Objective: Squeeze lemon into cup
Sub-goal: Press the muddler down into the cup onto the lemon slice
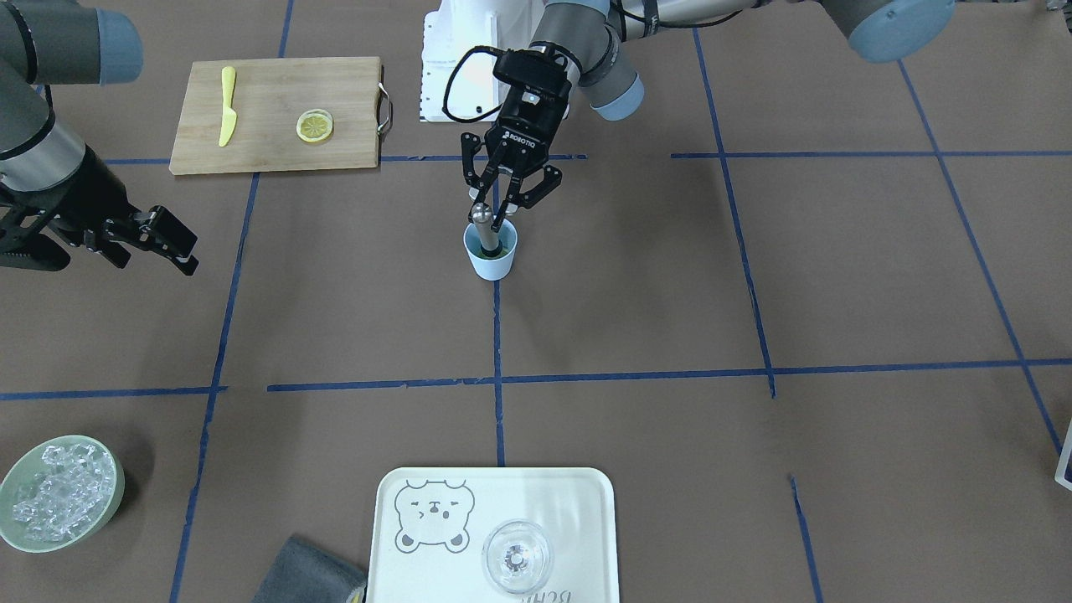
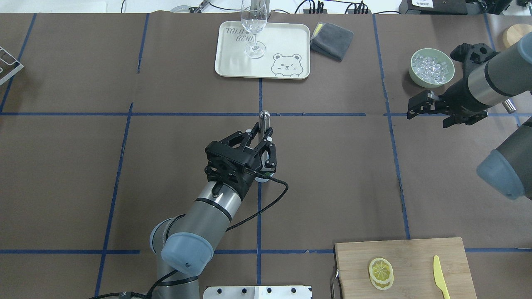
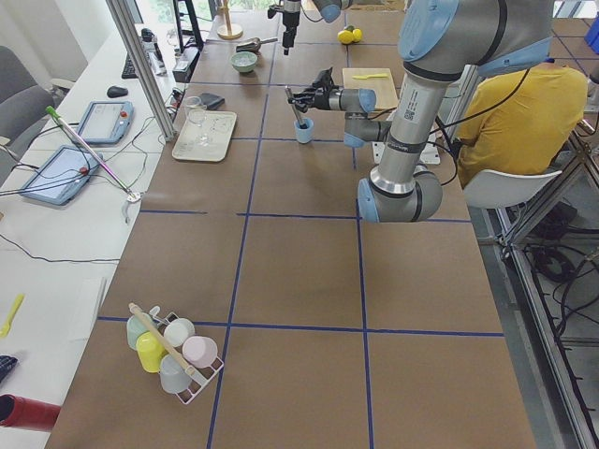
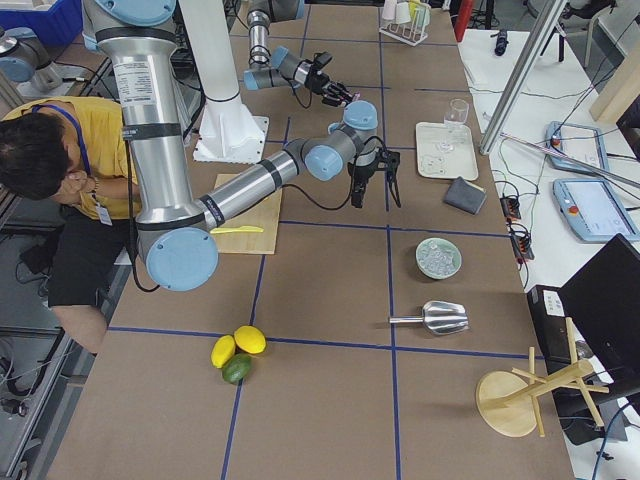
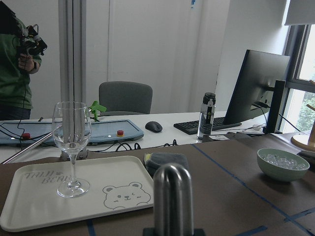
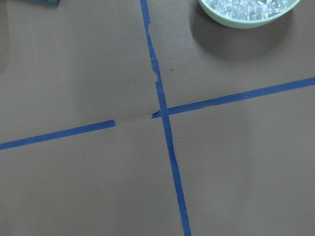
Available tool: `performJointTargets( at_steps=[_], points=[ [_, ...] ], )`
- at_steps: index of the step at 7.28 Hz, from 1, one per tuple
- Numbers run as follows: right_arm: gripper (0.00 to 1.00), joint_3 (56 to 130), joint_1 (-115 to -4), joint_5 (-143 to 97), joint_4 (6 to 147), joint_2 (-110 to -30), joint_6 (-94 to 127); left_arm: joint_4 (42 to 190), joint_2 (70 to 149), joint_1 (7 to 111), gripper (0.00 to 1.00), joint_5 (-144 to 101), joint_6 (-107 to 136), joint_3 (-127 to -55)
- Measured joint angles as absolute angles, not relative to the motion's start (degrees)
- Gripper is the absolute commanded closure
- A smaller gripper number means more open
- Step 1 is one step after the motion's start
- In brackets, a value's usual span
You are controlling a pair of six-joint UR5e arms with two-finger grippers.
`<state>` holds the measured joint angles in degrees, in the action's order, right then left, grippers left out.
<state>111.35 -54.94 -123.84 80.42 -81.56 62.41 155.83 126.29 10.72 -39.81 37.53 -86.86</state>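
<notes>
The light-blue cup [image 1: 492, 261] stands at the table's middle. A metal muddler [image 1: 481, 218] stands in it and hides part of its inside. My left gripper [image 1: 492, 213] reaches in level and is shut on the muddler's upper part [image 2: 264, 120]. The muddler's rounded top fills the bottom middle of the left wrist view [image 5: 173, 196]. The lemon slice [image 1: 315, 126] lies on the wooden cutting board [image 1: 276, 92], overlapping a second slice [image 2: 383, 282]. My right gripper [image 1: 109, 260] is open and empty, hovering far from the cup, between the board and the ice bowl.
A yellow knife [image 1: 227, 107] lies on the board. A pale green bowl [image 1: 17, 536] of ice sits near the table's far edge. A white bear tray [image 1: 578, 502] holds a clear glass [image 1: 517, 557], with a grey cloth [image 1: 310, 578] beside it.
</notes>
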Motion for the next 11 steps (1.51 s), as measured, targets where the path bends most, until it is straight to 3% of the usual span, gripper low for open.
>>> performJointTargets(
  at_steps=[8, 11],
  points=[
    [0.00, 111.8, -55.0, -123.9, 80.4, -81.6, 62.7, 155.8, 126.4, 10.2, 1.00, -40.0, 37.5, -85.5],
    [0.00, 111.8, -55.0, -123.9, 80.4, -81.5, 62.4, 155.6, 128.0, 10.2, 1.00, -40.5, 26.1, -91.7]
  ],
)
